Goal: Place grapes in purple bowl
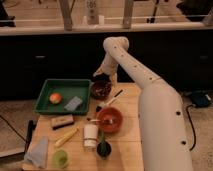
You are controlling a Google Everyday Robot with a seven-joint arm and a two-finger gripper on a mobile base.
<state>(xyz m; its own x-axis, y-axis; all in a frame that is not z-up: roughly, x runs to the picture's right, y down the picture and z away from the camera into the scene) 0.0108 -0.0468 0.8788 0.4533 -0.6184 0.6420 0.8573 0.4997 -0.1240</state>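
1. Setting: indoor robot test area, lab-like.
2. Evidence: wooden table (75,152) staged with kitchenware, green tray (45,95), loose floor cable (191,114), glazed partition (45,10) behind.
3. Gripper (102,77): just above purple bowl (101,90).

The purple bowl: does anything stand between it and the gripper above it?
Nothing visible does. The gripper hangs open directly above the purple bowl, at the far edge of the table, with no object between them. The grapes cannot be made out.
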